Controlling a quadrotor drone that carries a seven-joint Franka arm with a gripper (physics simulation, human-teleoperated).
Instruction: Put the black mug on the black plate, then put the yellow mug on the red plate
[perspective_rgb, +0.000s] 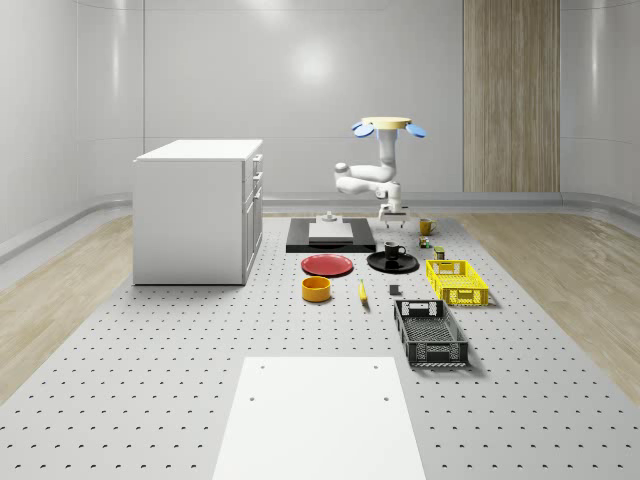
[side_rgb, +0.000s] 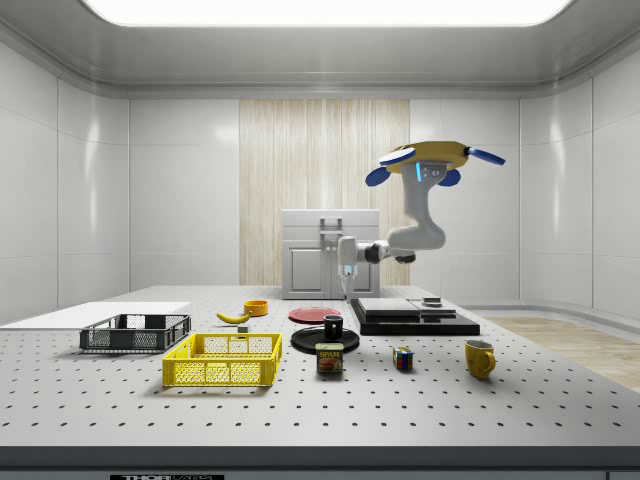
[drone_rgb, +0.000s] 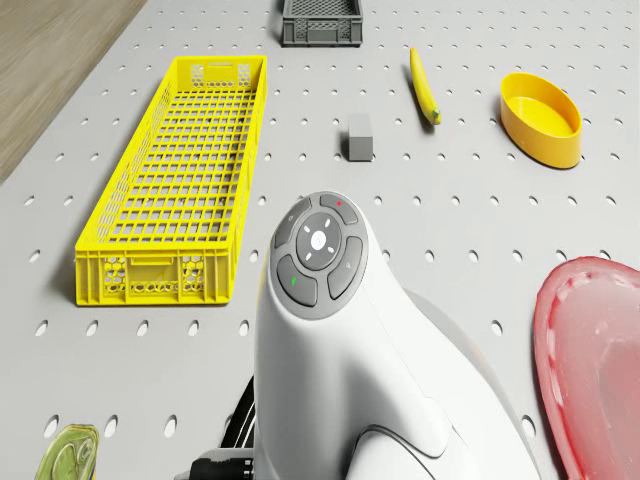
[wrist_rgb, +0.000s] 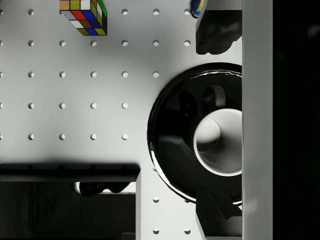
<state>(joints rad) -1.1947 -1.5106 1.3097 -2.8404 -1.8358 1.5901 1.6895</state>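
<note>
Black ceramic mug (perspective_rgb: 394, 249) already on round black plate (perspective_rgb: 377, 264); pincer (perspective_rgb: 393, 221) open above it. Left: glossy yellow mug (side_rgb: 480, 357) onto round red plate (perspective_rgb: 327, 265).

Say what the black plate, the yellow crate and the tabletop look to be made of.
Black plate: glossy, probably glazed ceramic or hard plastic; its rim carries bright mirror-like highlights.
Yellow crate: looks like moulded plastic, matte, with an even lattice of open mesh on floor and walls.
Tabletop: likely painted or anodised metal, pale grey with a soft sheen and a regular grid of drilled holes.
</note>
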